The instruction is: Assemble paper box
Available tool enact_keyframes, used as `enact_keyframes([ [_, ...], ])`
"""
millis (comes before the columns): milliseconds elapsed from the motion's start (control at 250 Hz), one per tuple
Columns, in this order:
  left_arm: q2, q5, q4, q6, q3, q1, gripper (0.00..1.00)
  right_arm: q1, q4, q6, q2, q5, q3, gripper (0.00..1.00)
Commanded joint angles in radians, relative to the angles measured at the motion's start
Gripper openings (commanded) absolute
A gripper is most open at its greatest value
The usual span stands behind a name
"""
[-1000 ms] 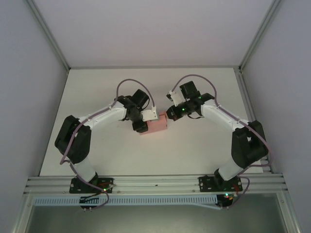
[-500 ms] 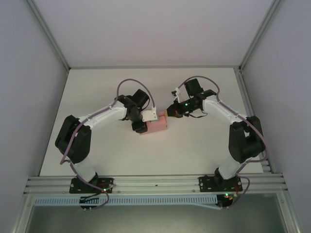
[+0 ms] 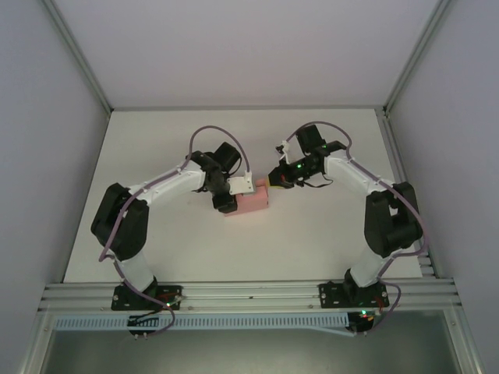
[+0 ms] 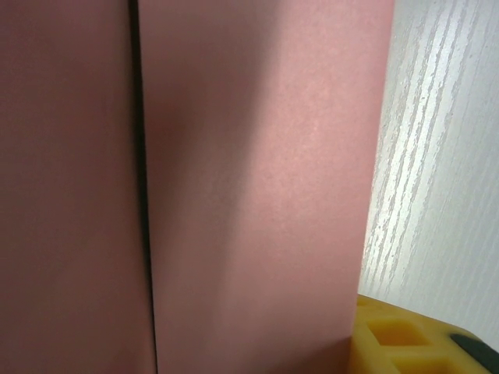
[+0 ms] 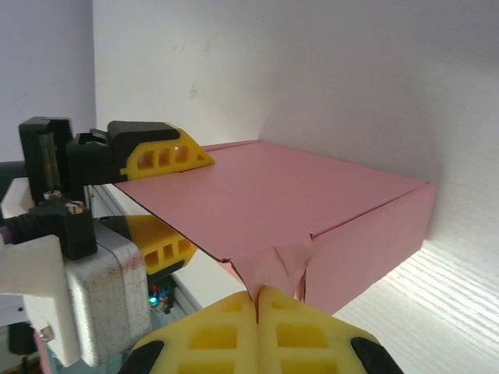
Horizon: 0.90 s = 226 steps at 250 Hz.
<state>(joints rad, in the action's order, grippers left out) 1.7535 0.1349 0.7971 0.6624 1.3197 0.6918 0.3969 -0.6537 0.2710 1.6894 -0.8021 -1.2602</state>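
Observation:
The paper box (image 3: 251,203) is a pale pink closed card box lying on the white table (image 3: 327,234) between the two arms. My left gripper (image 3: 227,199) is shut on its left end, with one yellow finger (image 5: 160,156) behind the card and the other in front of it. In the left wrist view the paper box (image 4: 249,171) fills most of the picture, with a dark seam down it and one yellow finger (image 4: 405,343) at its lower right edge. My right gripper (image 5: 257,300) is shut on a crumpled pink tab (image 5: 277,261) at the box's near corner; from above, this right gripper (image 3: 270,185) sits at the box's upper right corner.
Pale walls and aluminium rails (image 3: 401,70) enclose the table on three sides. Bare white table (image 3: 234,140) lies behind the box, and more lies in front of it. The arm bases (image 3: 144,294) stand on the near rail.
The right arm's wrist and forearm have swung a little toward the back while its fingertips stay at the box's corner. The left arm and the box have barely moved.

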Motion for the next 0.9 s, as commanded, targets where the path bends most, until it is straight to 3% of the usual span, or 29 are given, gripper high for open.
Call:
enact_keyframes([
  [0, 0.037, -0.023, -0.016, -0.001, 0.016, -0.006, 0.45, 0.026, -0.065, -0.115, -0.049, 0.068, 0.01, 0.0],
  [64, 0.037, -0.024, -0.022, -0.006, 0.02, -0.007, 0.45, 0.038, -0.008, -0.145, -0.073, 0.1, 0.067, 0.0],
  [272, 0.035, -0.021, -0.026, -0.023, 0.031, -0.006, 0.47, 0.088, 0.328, -0.028, -0.152, 0.202, 0.283, 0.0],
  [371, 0.025, -0.02, -0.031, -0.032, 0.029, -0.006, 0.47, 0.134, 0.332, -0.08, -0.193, 0.327, 0.32, 0.0],
  [723, 0.011, -0.032, -0.041, -0.043, 0.015, -0.006, 0.48, 0.187, 0.297, -0.181, -0.255, 0.537, 0.427, 0.0],
  [898, 0.006, -0.034, -0.043, -0.049, 0.02, -0.006, 0.49, 0.188, 0.334, -0.161, -0.268, 0.548, 0.432, 0.0],
])
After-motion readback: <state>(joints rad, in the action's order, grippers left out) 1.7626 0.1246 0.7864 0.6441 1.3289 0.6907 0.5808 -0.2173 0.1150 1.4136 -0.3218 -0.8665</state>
